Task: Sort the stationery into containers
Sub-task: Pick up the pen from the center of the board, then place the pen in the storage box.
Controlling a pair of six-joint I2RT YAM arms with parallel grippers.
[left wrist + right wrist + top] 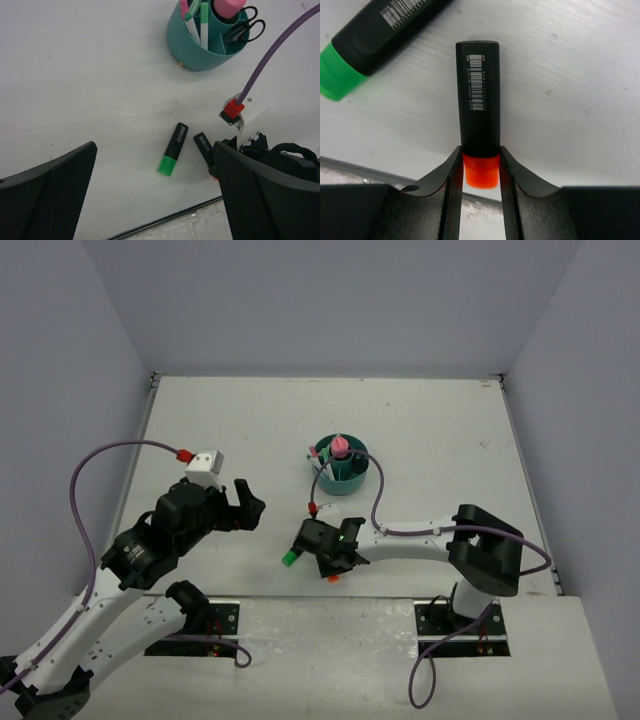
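Observation:
An orange highlighter [479, 100], black-bodied with an orange cap, lies on the white table near its front edge. My right gripper [480, 151] is shut on it where cap meets body, both fingers [451, 190] touching its sides. To its left, a green highlighter [370, 45] lies loose on the table [173, 149]. The teal organizer [345, 468] stands further back and holds a pink-capped glue stick [227, 6], black scissors [247, 27] and pens [204, 20]. My left gripper [154, 155] hovers open above the table left of the highlighters, holding nothing.
The table's front edge, with a dark strip [165, 220], runs just in front of the highlighters. The right arm's purple cable [270, 55] arcs between the organizer and the right wrist. Grey walls enclose the table on three sides.

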